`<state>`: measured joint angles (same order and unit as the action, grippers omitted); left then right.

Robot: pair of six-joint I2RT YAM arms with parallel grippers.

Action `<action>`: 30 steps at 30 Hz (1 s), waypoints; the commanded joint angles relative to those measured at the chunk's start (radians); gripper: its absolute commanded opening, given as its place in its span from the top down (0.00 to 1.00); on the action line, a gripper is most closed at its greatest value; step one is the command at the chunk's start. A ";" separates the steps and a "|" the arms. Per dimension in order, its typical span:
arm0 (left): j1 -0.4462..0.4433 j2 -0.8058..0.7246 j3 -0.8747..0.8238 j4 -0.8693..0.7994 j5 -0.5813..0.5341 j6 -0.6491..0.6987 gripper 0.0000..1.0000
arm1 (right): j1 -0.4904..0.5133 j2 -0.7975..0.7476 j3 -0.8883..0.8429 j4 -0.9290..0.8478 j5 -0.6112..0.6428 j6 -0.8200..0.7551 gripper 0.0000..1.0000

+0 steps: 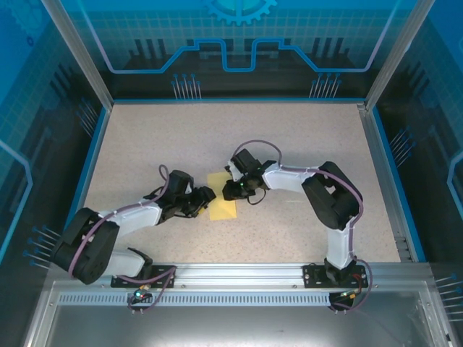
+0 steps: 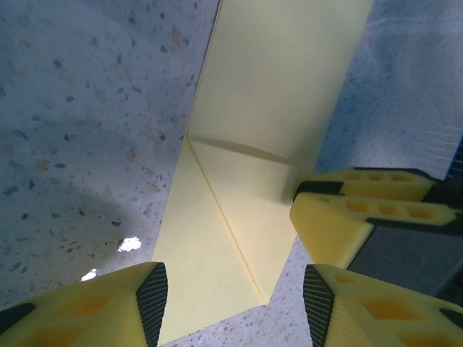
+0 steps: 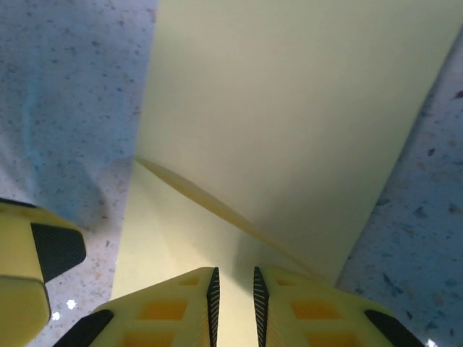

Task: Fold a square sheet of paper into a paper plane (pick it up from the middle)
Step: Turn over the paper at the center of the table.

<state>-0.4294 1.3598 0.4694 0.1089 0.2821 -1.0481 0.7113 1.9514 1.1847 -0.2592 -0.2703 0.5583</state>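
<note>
Two yellow fingers with black pads (image 2: 94, 307) form the left pincer (image 2: 233, 303), and they stand wide apart. The near corner of the pale yellow sheet of thin paper (image 2: 282, 79) lies flat in the gap between them, touching neither pad.

The right pincer (image 3: 233, 303) is drawn narrow, with only a slit left between its pads. The sheet's yellow shows through that slit, but I cannot tell whether it nips the paper or merely rests on it. Seen from the left wrist, its two fingertips (image 2: 340, 224) sit against the sheet's right edge, beside a raised fold.

One sheet is in view. It lies mid-table on the speckled grey tabletop (image 2: 79, 108), with one diagonal crease running to its near corner and one flap lifted slightly across it.

From above, the two white-and-black arms (image 1: 289, 177) meet at the sheet, the left pincer at its left edge and the right pincer at its upper right.
</note>
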 commanded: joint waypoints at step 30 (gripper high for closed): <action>-0.030 0.212 0.137 0.070 0.026 -0.032 0.62 | -0.093 0.021 -0.102 0.110 -0.154 0.184 0.78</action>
<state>-0.4500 1.5543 0.5804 0.1638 0.2928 -1.0569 0.6338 1.9602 1.1053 -0.1307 -0.4206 0.7307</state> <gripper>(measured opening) 0.382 0.223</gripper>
